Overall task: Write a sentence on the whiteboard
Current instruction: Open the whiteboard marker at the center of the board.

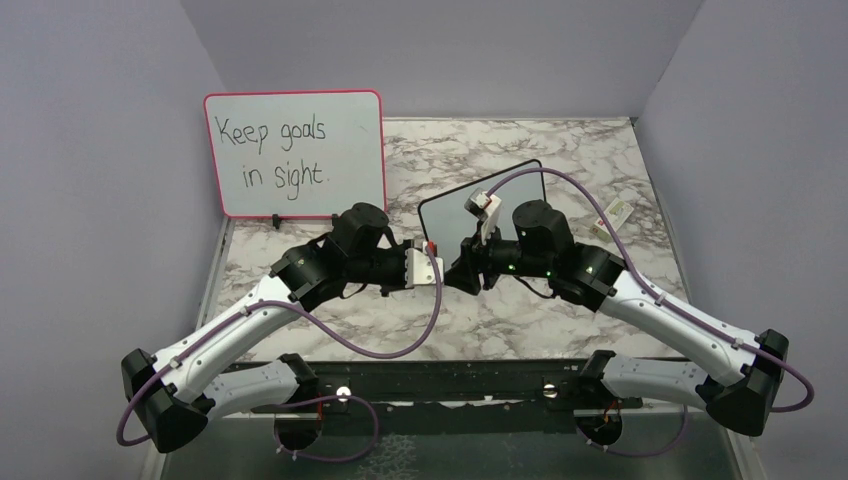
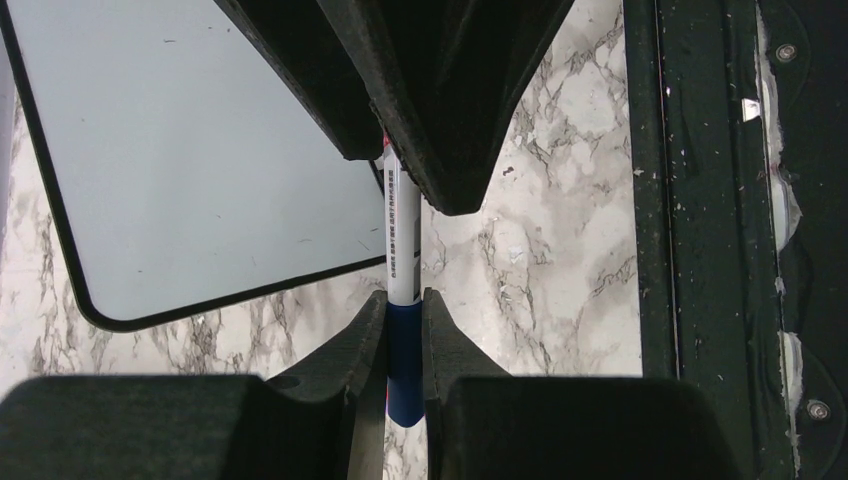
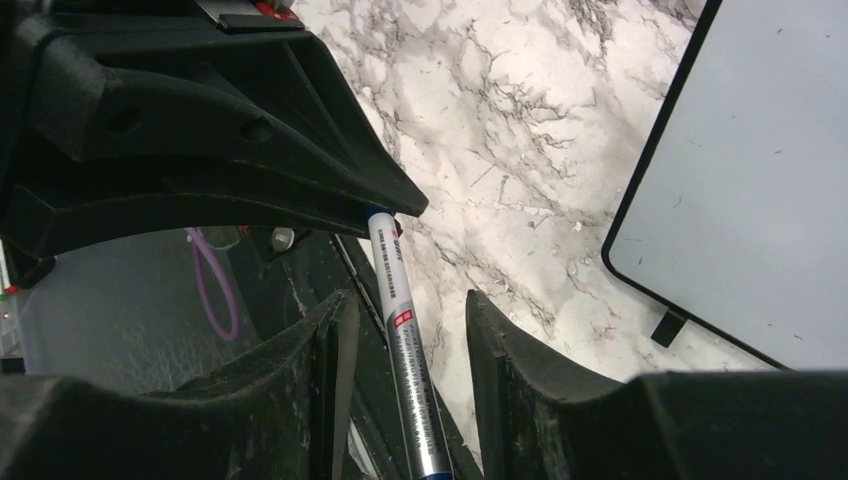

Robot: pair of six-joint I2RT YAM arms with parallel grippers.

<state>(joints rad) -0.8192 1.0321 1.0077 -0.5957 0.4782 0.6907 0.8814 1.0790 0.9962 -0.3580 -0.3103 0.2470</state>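
The whiteboard (image 1: 520, 185) lies flat on the marble table, black-framed and blank; it also shows in the left wrist view (image 2: 200, 170) and the right wrist view (image 3: 760, 180). No blue sentence shows on it. Both grippers meet in mid-air just in front of its near-left corner. My left gripper (image 2: 404, 310) is shut on the blue cap (image 2: 404, 350) of a white marker (image 2: 401, 230). My right gripper (image 3: 408, 298) is open, its fingers on either side of the marker's barrel (image 3: 405, 340) with gaps on both sides.
A larger pink-framed board (image 1: 295, 155) with black writing "Keep goals in sight." stands at the back left. A small white object (image 1: 618, 212) lies at the right edge. A black rail (image 1: 450, 385) runs along the near edge. Purple walls enclose the table.
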